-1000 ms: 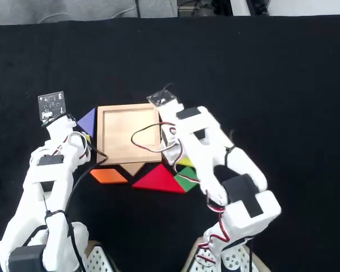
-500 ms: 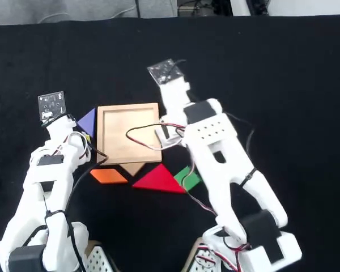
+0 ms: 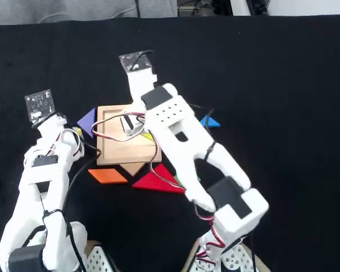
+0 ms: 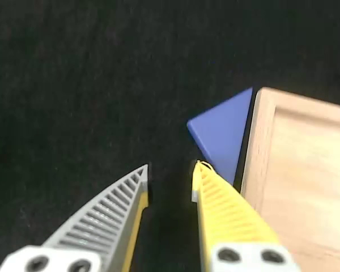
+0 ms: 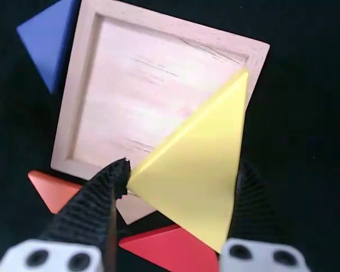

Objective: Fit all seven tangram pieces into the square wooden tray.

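Observation:
The square wooden tray (image 3: 114,146) lies empty on the black table. My right gripper (image 3: 137,128) hangs over its right half, shut on a large yellow triangle (image 5: 198,170) held tilted above the tray (image 5: 73,99). My left gripper (image 4: 170,170) is open and holds nothing, low beside the tray's left wall (image 4: 259,147), next to the blue-violet triangle (image 4: 224,133). That triangle (image 3: 88,120) lies just off the tray's left side. Along the tray's near edge lie an orange parallelogram (image 3: 107,176), a small tan triangle (image 3: 132,168) and a large red triangle (image 3: 156,180).
A small blue piece (image 3: 211,121) lies on the cloth to the right of the tray. The right arm's white body (image 3: 181,147) crosses the tray's right edge and hides what lies under it. Open black table stretches behind and to the far right.
The right arm swung left from beside the tray's right edge to over the tray, carrying the yellow triangle. The small blue piece came into sight. The left arm shifted slightly left.

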`<action>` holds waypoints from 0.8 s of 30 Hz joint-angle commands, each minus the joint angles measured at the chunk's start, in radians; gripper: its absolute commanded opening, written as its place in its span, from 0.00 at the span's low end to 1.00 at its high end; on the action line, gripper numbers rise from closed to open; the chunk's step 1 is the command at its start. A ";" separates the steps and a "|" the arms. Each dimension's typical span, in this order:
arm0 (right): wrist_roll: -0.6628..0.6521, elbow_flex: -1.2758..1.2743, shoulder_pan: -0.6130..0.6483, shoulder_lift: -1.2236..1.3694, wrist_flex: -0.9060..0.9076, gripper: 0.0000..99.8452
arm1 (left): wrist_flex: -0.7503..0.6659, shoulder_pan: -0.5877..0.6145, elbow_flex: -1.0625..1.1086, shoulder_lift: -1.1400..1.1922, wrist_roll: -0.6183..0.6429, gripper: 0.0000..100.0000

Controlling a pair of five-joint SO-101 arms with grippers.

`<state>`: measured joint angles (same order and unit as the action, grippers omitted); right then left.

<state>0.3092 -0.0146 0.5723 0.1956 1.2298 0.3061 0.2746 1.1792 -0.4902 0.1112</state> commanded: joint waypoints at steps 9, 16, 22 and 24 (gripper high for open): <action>0.494 0.064 0.072 0.107 -0.175 0.15 | -0.028 0.012 -0.015 0.002 0.009 0.14; 0.512 0.088 0.081 0.142 -0.166 0.16 | -0.028 0.018 -0.016 0.002 0.009 0.14; 0.497 0.171 0.086 0.147 0.012 0.24 | -0.029 0.012 -0.016 0.002 0.009 0.14; 0.480 0.188 0.118 0.147 0.048 0.35 | -0.031 0.010 -0.016 0.002 0.009 0.14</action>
<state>0.8124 0.0990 0.6490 0.3521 1.2206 0.2984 0.2808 1.1807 -0.4902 0.1158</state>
